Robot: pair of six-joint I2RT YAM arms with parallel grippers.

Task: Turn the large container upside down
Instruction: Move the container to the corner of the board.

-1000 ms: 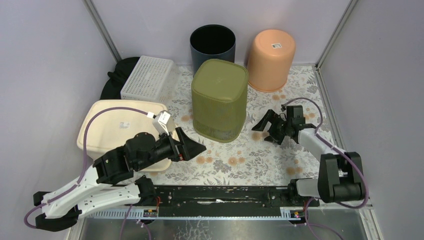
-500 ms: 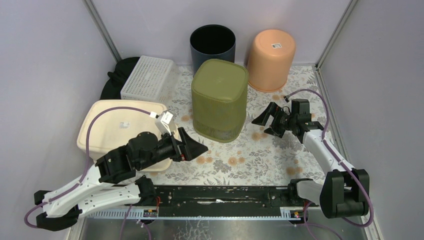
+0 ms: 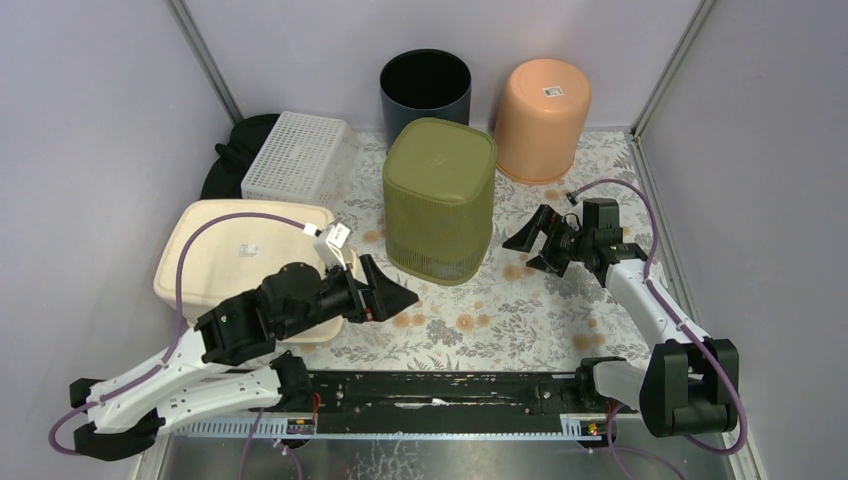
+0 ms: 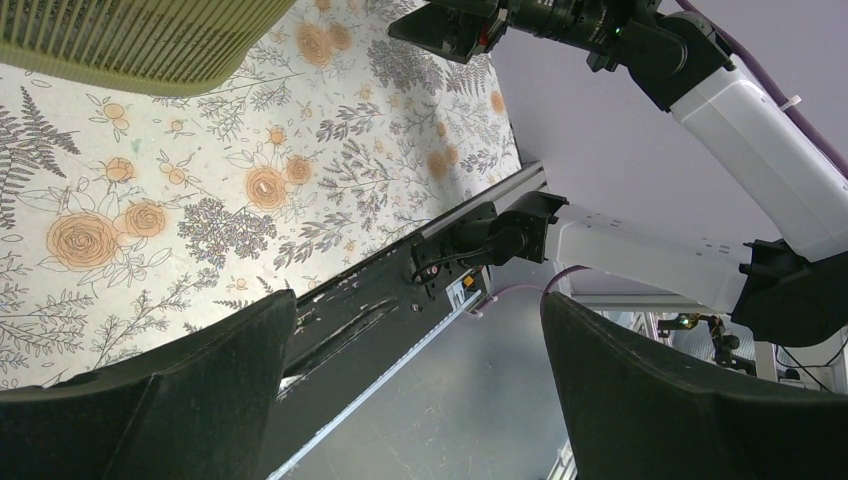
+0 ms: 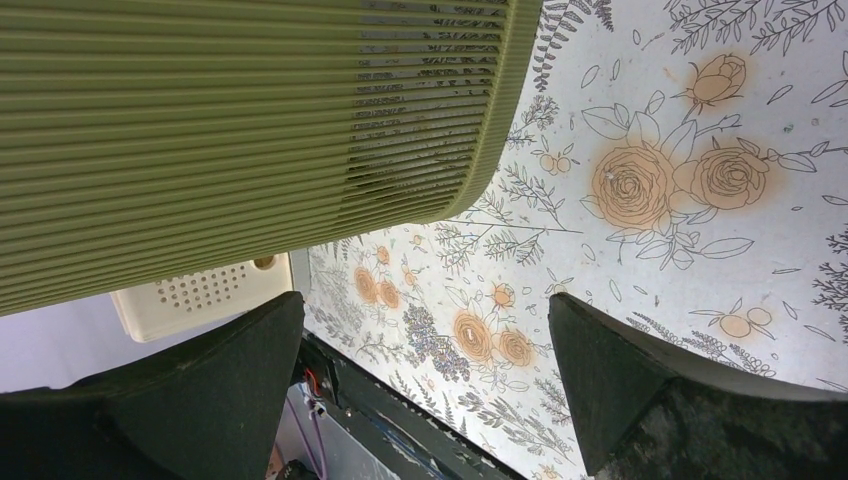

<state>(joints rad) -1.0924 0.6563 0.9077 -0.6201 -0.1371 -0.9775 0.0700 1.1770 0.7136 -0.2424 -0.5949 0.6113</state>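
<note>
An olive-green ribbed container [image 3: 440, 200] stands upside down, base up, in the middle of the flowered table. It fills the upper left of the right wrist view [image 5: 250, 130], and its rim shows in the left wrist view [image 4: 130, 40]. My left gripper [image 3: 395, 293] is open and empty, to the container's front left and pointing right; its open jaws also show in the left wrist view [image 4: 418, 300]. My right gripper [image 3: 527, 250] is open and empty just right of the container, pointing at it, and also shows in its own view [image 5: 425, 300].
A cream tub [image 3: 230, 250] lies upside down at the left, under my left arm. A white perforated basket [image 3: 293, 155], an upright dark bin [image 3: 425, 90] and an upside-down orange bucket [image 3: 543, 118] stand along the back. Grey walls close both sides.
My right gripper has risen a little, still facing the green container. My left gripper has edged slightly right. The containers have not moved.
</note>
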